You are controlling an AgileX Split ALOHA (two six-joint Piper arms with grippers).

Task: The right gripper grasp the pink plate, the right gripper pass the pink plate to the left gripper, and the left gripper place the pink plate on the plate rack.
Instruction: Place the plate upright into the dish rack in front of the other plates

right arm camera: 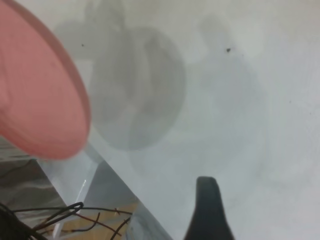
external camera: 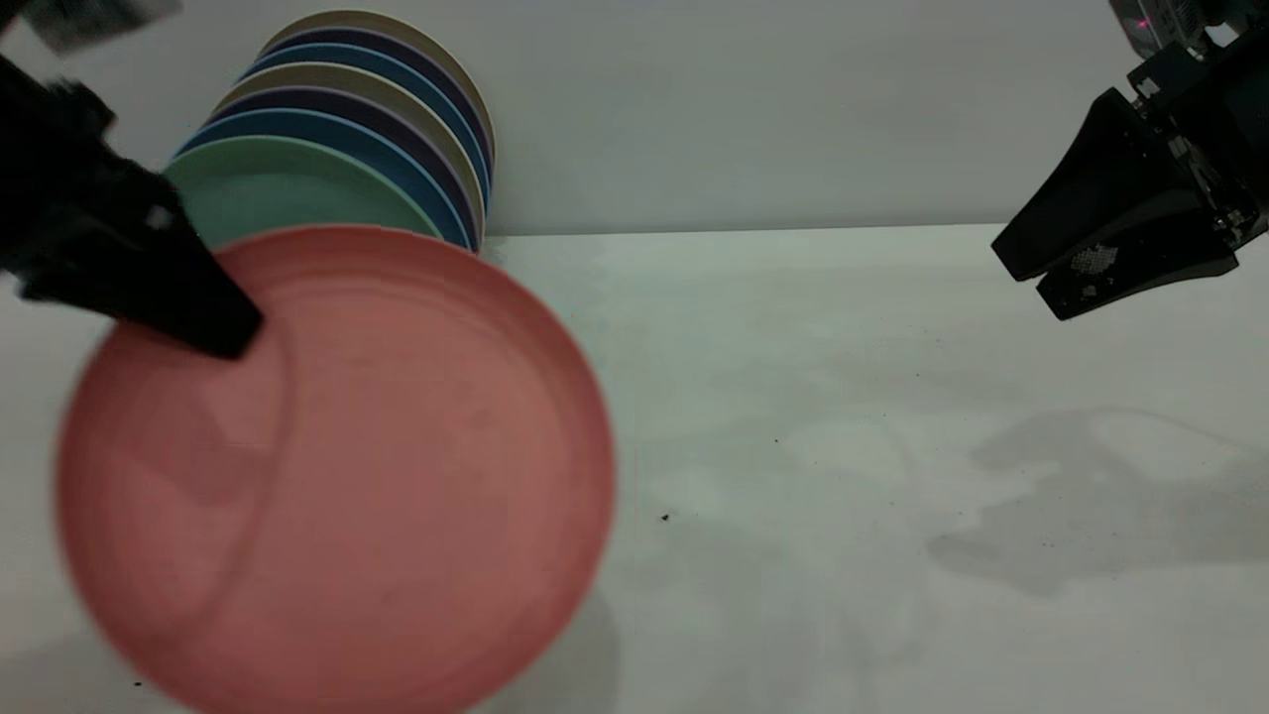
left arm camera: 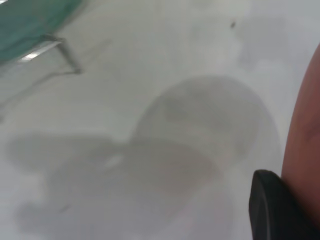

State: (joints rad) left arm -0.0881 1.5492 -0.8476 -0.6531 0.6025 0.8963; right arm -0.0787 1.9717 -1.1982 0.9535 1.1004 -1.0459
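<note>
The pink plate hangs tilted above the table at the left, its face toward the exterior camera. My left gripper is shut on its upper left rim; the left wrist view shows one black finger against the plate's edge. My right gripper hovers high at the far right, open and holding nothing. The right wrist view shows one finger and the pink plate far off. A wire loop of the plate rack appears in the left wrist view, under a teal-green plate.
Several plates stand in a row behind the pink one, the teal-green plate in front, then blue and beige ones, near the back wall. The white table spreads to the right. Its edge and loose cables show in the right wrist view.
</note>
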